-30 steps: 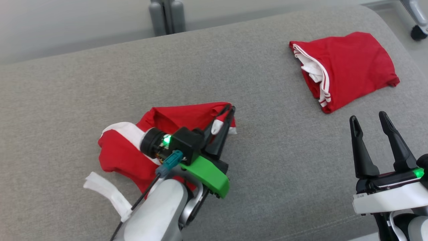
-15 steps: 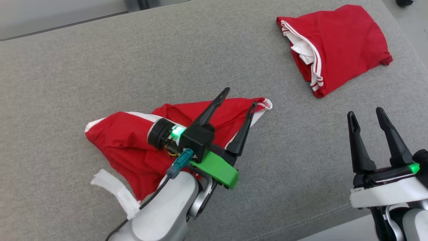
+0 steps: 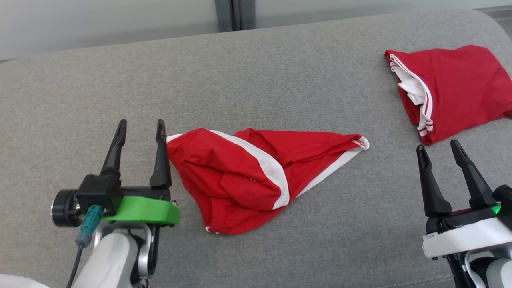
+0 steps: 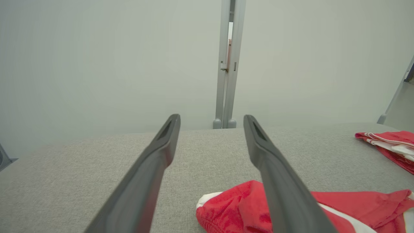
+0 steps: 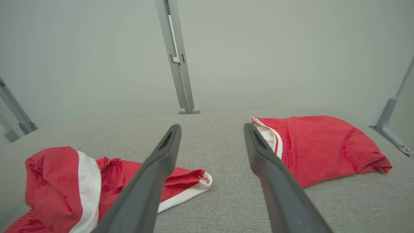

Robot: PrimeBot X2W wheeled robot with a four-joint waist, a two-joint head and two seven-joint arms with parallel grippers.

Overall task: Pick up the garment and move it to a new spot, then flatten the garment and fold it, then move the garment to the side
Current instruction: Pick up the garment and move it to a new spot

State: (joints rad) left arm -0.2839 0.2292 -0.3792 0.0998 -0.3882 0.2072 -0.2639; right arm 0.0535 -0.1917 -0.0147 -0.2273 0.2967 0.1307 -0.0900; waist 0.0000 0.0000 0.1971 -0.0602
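The red garment (image 3: 248, 176) with white bands lies crumpled on the grey cushion (image 3: 280, 80), bunched at its left end, tapering to a point rightward, just beside my left gripper (image 3: 141, 127)

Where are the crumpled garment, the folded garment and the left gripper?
crumpled garment (image 3: 228, 180), head view, red middle fold.
folded garment (image 3: 464, 88), head view, red top layer.
left gripper (image 3: 141, 124), head view, midway between its fingertips.
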